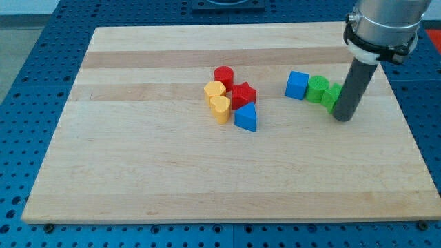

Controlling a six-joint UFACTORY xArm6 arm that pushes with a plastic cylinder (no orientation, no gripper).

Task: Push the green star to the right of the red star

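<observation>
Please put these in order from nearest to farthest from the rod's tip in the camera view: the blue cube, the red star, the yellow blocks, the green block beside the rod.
1. Green block, partly hidden, touching my tip on the view's left.
2. Blue cube, further left, past a second green block.
3. Red star, in the central cluster.
4. Two yellow blocks, on the cluster's left edge.

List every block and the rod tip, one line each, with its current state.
red cylinder: upright, top of cluster
red star: flat, mid-cluster
yellow blocks: two, touching
blue triangle: below red star
blue cube: beside green cylinder
green cylinder: upright
green star: partly hidden by rod
my tip: against green star's right
</observation>
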